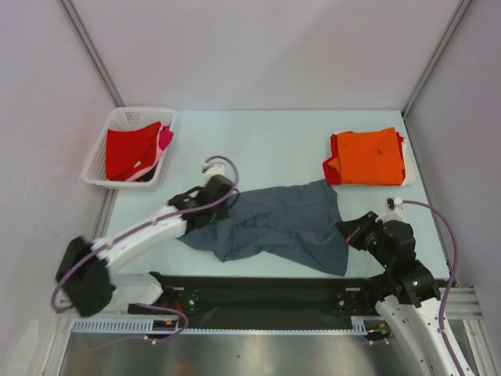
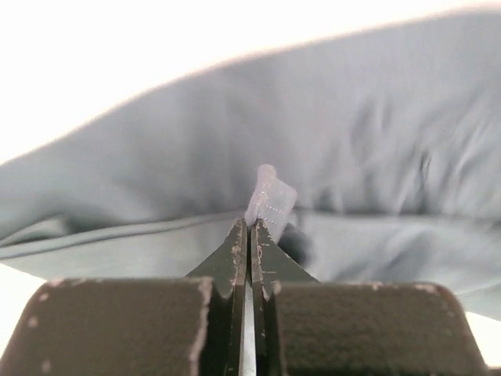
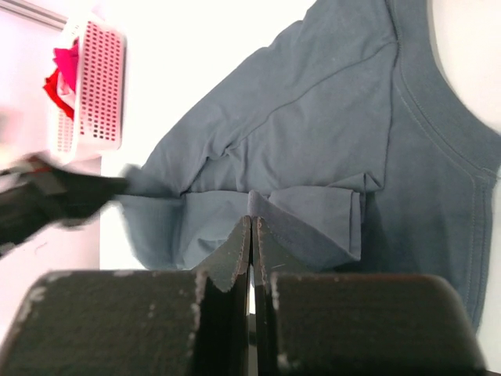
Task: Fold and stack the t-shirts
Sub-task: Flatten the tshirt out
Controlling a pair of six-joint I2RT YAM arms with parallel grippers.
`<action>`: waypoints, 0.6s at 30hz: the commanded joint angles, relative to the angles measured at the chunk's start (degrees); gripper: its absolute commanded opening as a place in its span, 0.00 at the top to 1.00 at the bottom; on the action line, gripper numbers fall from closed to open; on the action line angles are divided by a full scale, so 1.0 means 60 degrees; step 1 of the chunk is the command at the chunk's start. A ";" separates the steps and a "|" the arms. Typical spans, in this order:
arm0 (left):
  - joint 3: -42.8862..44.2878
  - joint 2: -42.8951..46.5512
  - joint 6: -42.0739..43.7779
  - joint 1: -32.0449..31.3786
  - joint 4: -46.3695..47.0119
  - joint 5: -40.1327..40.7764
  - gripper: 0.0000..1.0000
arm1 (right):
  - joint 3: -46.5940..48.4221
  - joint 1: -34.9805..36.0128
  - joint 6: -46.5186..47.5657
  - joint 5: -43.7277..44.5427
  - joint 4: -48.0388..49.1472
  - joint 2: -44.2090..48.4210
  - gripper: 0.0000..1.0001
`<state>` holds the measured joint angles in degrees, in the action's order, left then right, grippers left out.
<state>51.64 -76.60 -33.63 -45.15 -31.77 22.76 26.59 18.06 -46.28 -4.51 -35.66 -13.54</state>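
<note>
A dark slate-grey cloth t-shirt [image 1: 274, 223] lies rumpled and partly spread across the near middle of the pale table top [image 1: 266, 141], its body creased and one edge doubled over on itself. The left gripper [image 1: 228, 207] sits at this shirt's left end, where the cloth narrows; in the left wrist view its black fingers [image 2: 235, 254] are pressed tight together with no gap, and a small pale-grey tuft of the shirt [image 2: 270, 200] pokes up from between their tips. The right gripper [image 1: 350, 232] sits at the shirt's right edge; in the right wrist view its fingers [image 3: 270, 243] are likewise closed flat against each other, with a nub from the turned-over fold of the shirt [image 3: 313, 141] nipped at their tips. Beyond the grey shirt's far right corner, right next to it, a bright orange folded t-shirt [image 1: 368, 157] lies flat, with a red cloth edge [image 1: 334, 142] showing underneath it. Beyond the grey shirt's far left end stands a white plastic lattice basket [image 1: 100, 160] holding a crumpled red t-shirt [image 1: 129, 150] and a bit of pink cloth [image 1: 166, 137] draped at its rim.
</note>
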 commanded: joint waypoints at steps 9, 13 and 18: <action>-0.3726 0.7432 -0.2553 0.0742 -0.0035 0.2167 0.00 | 0.0154 0.0051 -0.0620 0.1236 -0.0282 0.1099 1.00; -0.3670 0.7552 -0.2365 0.0786 -0.0257 0.2139 0.00 | 0.0095 0.0051 -0.0578 0.1163 -0.0195 0.0910 1.00; -0.2998 0.5869 -0.2086 0.0947 -0.0330 0.2050 0.00 | 0.0066 0.0036 -0.0504 0.0914 0.0039 0.0397 1.00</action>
<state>29.93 -37.01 -46.44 -40.23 -33.82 34.24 26.65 18.04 -49.12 1.21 -37.04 -9.67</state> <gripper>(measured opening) 0.996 0.010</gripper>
